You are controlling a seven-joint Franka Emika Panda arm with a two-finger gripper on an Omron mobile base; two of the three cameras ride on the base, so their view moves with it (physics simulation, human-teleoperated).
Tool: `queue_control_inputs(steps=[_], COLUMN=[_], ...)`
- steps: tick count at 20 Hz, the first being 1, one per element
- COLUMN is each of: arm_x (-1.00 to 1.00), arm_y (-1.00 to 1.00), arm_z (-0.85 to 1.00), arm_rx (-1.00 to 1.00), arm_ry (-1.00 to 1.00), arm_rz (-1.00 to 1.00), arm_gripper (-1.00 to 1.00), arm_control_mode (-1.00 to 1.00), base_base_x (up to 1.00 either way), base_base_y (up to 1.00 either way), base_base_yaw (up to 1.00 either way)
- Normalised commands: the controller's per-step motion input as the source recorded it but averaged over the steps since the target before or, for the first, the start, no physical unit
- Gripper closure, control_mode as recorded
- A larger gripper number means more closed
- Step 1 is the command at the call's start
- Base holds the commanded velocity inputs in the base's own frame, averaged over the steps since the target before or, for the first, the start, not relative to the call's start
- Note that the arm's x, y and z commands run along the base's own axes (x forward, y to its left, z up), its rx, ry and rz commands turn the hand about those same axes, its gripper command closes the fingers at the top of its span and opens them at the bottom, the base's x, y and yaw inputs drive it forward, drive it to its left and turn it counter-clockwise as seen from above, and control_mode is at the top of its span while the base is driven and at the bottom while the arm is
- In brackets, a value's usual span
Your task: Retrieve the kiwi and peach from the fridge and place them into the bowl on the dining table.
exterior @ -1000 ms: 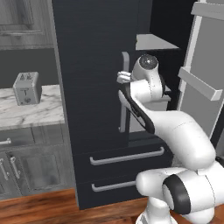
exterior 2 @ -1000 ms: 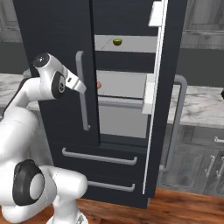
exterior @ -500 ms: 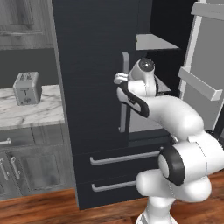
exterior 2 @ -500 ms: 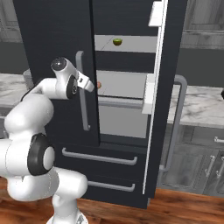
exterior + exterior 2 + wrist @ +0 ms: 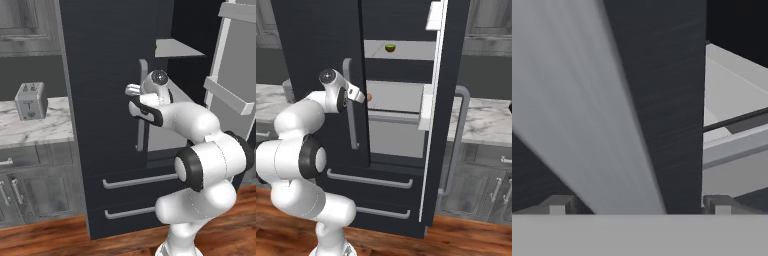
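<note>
Gripper (image 5: 637,202) has advanced, straddling the fridge (image 5: 105,75) handle (image 5: 577,100).

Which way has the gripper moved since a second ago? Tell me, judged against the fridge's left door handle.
Yes. The gripper has swung in toward the grey bar handle of the fridge, its open jaws now around the bar.

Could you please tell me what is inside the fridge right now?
Inside the fridge, the kiwi sits on an upper grey shelf. A bit of the peach peeks out lower down; the closed left door covers the rest.
</note>
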Motion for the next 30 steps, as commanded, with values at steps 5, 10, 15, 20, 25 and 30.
queue_control_inputs(steps=[5, 10, 15, 20, 25, 30], arm_x=[0.72, 0.56, 0.23, -0.67, -1.0, -1.0], arm_y=[0.0, 0.0, 0.17, 0.56, 0.81, 0.99], arm_z=[-0.09, -0.01, -0.01, -0.03, -0.18, -0.26], arm_rx=[0.0, 0.0, 0.0, 0.0, 0.0, 0.0], arm_ry=[0.0, 0.0, 0.22, 0.31, 0.25, 0.28], arm_rz=[0.0, 0.0, 0.0, 0.0, 0.01, 0.0], arm_gripper=[1.0, 1.0, 1.0, 1.0, 1.0, 1.0], arm_control_mode=[-1.0, -1.0, -1.0, -1.0, -1.0, -1.0], base_base_x=[0.0, 0.0, 0.0, 0.0, 0.0, 0.0], base_base_y=[0.0, 0.0, 0.0, 0.0, 0.0, 0.0], base_base_yaw=[0.0, 0.0, 0.0, 0.0, 0.0, 0.0])
